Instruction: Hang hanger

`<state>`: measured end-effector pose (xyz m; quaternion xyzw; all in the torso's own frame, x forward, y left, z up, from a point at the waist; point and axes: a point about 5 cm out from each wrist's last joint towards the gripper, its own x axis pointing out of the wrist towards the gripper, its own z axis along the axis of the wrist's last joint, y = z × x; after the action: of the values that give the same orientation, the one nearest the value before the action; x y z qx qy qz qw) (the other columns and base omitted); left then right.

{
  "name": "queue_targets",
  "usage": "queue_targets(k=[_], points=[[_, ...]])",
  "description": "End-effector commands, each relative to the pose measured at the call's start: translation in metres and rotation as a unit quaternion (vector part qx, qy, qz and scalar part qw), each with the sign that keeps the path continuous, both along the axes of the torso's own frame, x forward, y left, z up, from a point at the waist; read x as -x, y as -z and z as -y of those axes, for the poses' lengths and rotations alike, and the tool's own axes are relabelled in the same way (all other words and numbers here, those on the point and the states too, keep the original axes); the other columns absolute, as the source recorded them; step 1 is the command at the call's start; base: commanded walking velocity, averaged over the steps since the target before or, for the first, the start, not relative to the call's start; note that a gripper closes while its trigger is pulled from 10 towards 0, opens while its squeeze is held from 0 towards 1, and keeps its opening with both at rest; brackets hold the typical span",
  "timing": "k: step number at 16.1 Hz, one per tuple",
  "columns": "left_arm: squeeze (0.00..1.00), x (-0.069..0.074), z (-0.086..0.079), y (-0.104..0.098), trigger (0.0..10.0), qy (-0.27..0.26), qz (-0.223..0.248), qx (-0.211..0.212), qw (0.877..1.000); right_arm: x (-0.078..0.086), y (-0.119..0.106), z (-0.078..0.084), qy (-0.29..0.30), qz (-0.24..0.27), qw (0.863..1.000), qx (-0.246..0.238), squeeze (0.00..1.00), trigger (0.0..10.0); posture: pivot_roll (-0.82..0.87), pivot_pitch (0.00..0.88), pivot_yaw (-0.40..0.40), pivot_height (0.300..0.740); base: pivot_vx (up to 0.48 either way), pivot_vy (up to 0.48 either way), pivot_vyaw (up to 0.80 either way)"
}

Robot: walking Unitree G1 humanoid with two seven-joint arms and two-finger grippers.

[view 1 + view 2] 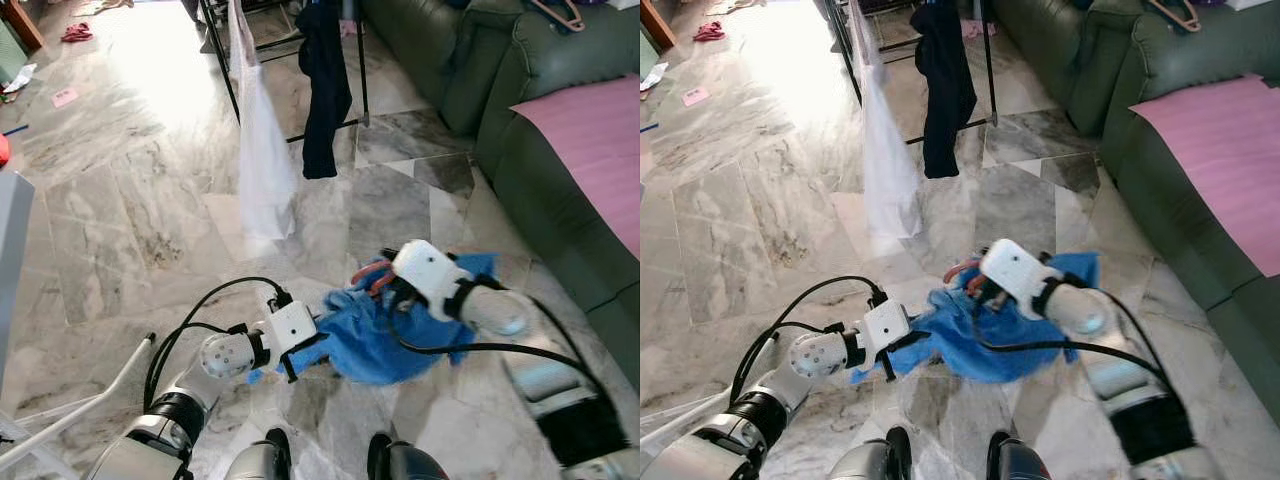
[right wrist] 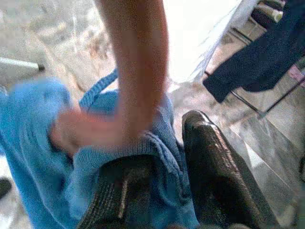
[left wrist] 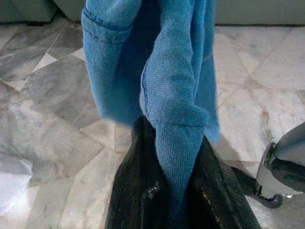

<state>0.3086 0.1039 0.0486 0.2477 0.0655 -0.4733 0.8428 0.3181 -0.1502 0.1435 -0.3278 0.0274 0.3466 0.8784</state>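
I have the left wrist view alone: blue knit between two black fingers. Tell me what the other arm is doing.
Observer: The right gripper is shut on the same blue garment, beside an orange hanger.
Operator: Report what lies ahead.
Observer: A drying rack carrying a white garment and a dark garment.
Operator: Name any obstacle on the right.
Observer: A green sofa with a pink cover.

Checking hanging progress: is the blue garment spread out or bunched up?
Bunched. The blue knit garment hangs crumpled between the left end effector and right end effector, both pinching folds, above the marble floor.
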Motion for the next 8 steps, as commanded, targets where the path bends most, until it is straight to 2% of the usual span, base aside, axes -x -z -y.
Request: queue_targets(k=[1,3,4,6,8], points=[[0.00,-0.003,-0.006,-0.003,1.8,-0.013,0.005,-0.001,1.000,0.004,0.000,0.003,-0.008,0.001,1.000,0.018,1.00,10.0,-0.01,0.241,0.064,0.740,0.000,0.000,0.00],[0.00,-0.008,-0.012,-0.006,1.6,-0.027,0.009,-0.005,1.000,0.002,-0.009,0.023,0.006,0.025,0.997,0.072,1.00,10.0,-0.01,0.239,0.066,0.740,0.000,0.000,0.00],[0.00,-0.009,-0.013,-0.007,1.1,-0.031,0.009,-0.003,0.999,0.001,-0.014,0.026,0.012,0.036,0.997,0.068,1.00,10.0,-0.01,0.238,0.066,0.740,0.000,0.000,0.00],[0.00,-0.009,-0.011,-0.011,0.6,-0.023,0.014,0.013,1.000,0.000,-0.019,0.027,0.009,0.041,0.998,0.056,1.00,10.0,-0.01,0.236,0.065,0.740,0.000,0.000,0.00],[0.00,-0.006,-0.005,-0.011,0.3,-0.002,0.012,0.029,0.999,0.001,-0.015,0.026,-0.002,0.046,0.996,0.081,1.00,10.0,-0.01,0.233,0.065,0.740,0.000,0.000,0.00]])
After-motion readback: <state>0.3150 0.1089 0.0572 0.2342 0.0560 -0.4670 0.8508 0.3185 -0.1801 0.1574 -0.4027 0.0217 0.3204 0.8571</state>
